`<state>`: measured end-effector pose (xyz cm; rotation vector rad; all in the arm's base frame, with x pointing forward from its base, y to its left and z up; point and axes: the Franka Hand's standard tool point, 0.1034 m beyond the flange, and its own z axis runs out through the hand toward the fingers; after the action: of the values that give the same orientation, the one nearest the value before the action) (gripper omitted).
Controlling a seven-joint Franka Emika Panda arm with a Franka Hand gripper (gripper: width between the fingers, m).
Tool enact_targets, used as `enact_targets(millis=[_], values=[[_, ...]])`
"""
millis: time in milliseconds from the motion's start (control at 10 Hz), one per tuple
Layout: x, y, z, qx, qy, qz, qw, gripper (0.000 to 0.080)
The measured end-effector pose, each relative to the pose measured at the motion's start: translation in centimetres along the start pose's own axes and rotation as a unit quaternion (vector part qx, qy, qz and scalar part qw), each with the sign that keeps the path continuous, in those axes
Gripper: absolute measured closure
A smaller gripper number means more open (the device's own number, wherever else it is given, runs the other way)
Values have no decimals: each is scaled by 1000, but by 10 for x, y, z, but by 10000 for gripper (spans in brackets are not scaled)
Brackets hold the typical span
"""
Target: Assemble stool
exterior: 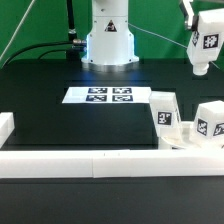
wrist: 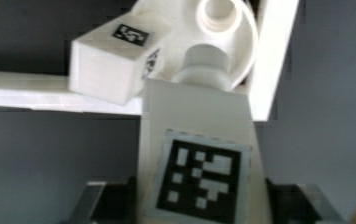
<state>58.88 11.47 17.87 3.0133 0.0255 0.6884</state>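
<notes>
Two dark fingers (wrist: 100, 200) of the gripper (wrist: 196, 208) are closed narrow on one short, chunky white plastic leg (wrist: 201, 150). One finger bears on each flank, and the leg's black-and-white square tag faces the wrist camera. The long axis of this held leg runs straight out from the jaws. In the exterior view it hangs roughly upright below the gripper, far back at the exterior view's right, and appears clear of the black table (exterior: 60, 125).

Outward along that axis stand two more white plastic tagged legs, both fixed in the round seat: one (exterior: 165, 112) and another (exterior: 210, 120) closer to the exterior view's right edge. Both are on the near side, just beside the long white border rail (exterior: 80, 160). From the held leg they lie downward and nearer, and the wrist view shows one of them just beyond its free end.

The round thick disc seat can be seen clearly in the wrist view, beyond the held leg's free end. It is the low white mass under the two fixed legs.

The flat white marker board (exterior: 110, 95) lies well apart, toward the exterior view's left, on the near side of the white robot base (exterior: 108, 40).

Judgement: the coming move turns on holding the leg's axis upright while it descends toward the near-right group. The offset appears mostly vertical.
</notes>
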Motion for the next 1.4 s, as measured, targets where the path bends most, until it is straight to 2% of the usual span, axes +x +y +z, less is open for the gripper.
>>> enact_targets(millis=[100,200,300,500,700,800,1200,1400], values=[[-3,-11,3,21,35,3,999,475],[-15,-27,12,40,66,3,997,475],[-20,-34,23,41,94,8,995,475],[-26,-15,34,3,83,-44,996,475],[-20,14,38,-23,84,-91,992,475],[-18,25,39,-28,83,-96,992,475],[-21,21,41,-26,81,-95,992,475],[-38,-2,57,-33,77,-91,992,475]])
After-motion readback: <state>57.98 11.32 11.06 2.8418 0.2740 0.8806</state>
